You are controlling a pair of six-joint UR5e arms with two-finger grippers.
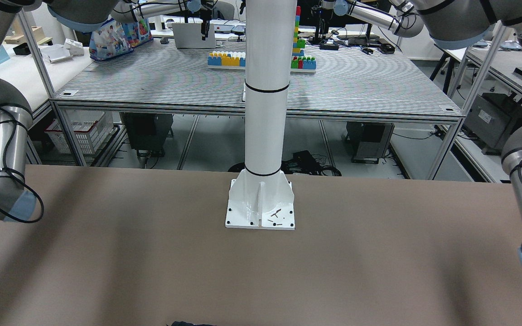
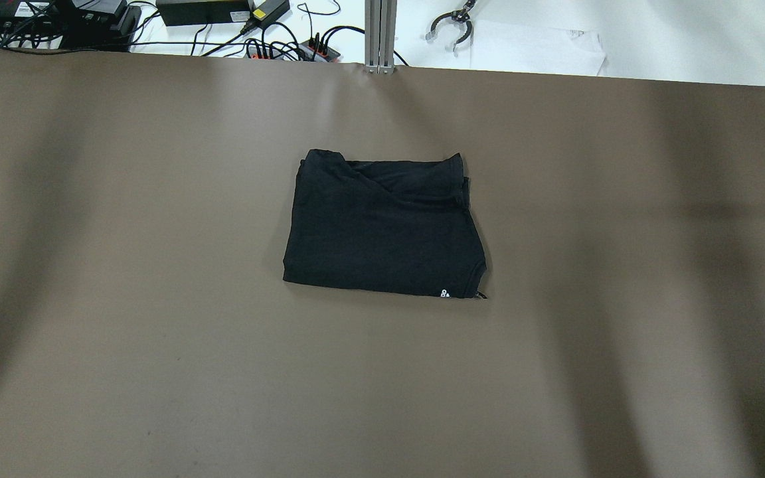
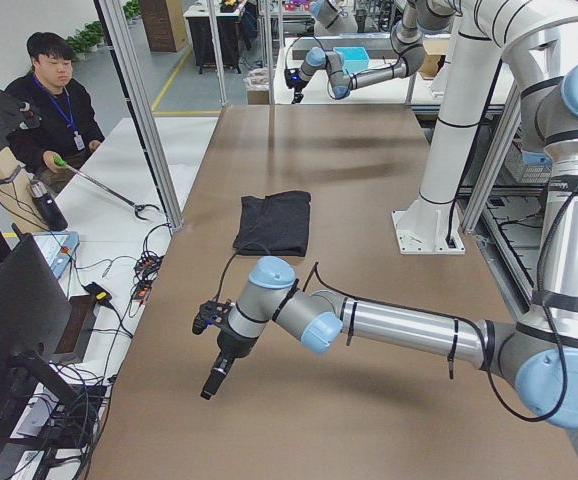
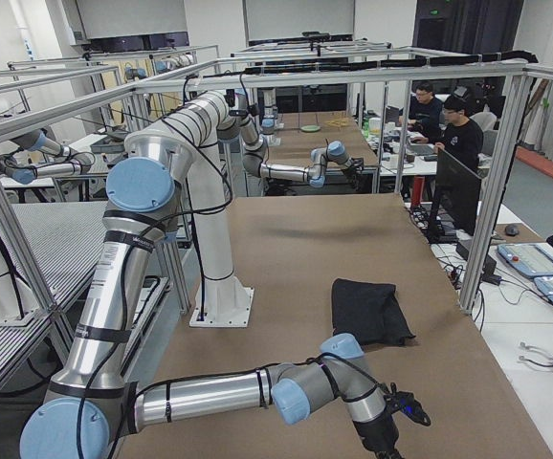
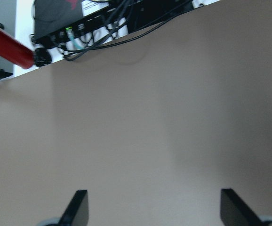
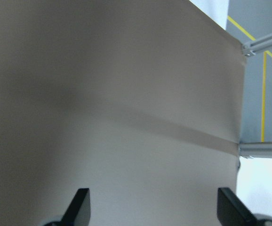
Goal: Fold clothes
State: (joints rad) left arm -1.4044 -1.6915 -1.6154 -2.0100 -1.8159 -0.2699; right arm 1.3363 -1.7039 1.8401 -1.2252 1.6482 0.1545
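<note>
My left gripper (image 5: 155,207) has its fingers (image 5: 77,209) spread wide with nothing between them, and it hangs over bare brown bench (image 2: 157,372). Ahead of it, past the bench's far edge, I see a tangle of black cables (image 5: 103,35) and a red tube (image 5: 6,47). The black cloth (image 2: 382,226) is well apart from this gripper and lies between the two grippers in the middle of the bench. It is flat, folded into a rough rectangle, with a rumpled layer along its far edge and a small white mark (image 2: 444,293) at one near corner. No gripper touches it. The white pillar (image 1: 265,90) stands on its base plate (image 1: 261,213) on the robot's side of the cloth. My right gripper (image 6: 152,207) is also wide open and empty. Only bare bench lies beneath it, with the bench's edge and a metal frame rail (image 6: 265,42) off to its side.
</note>
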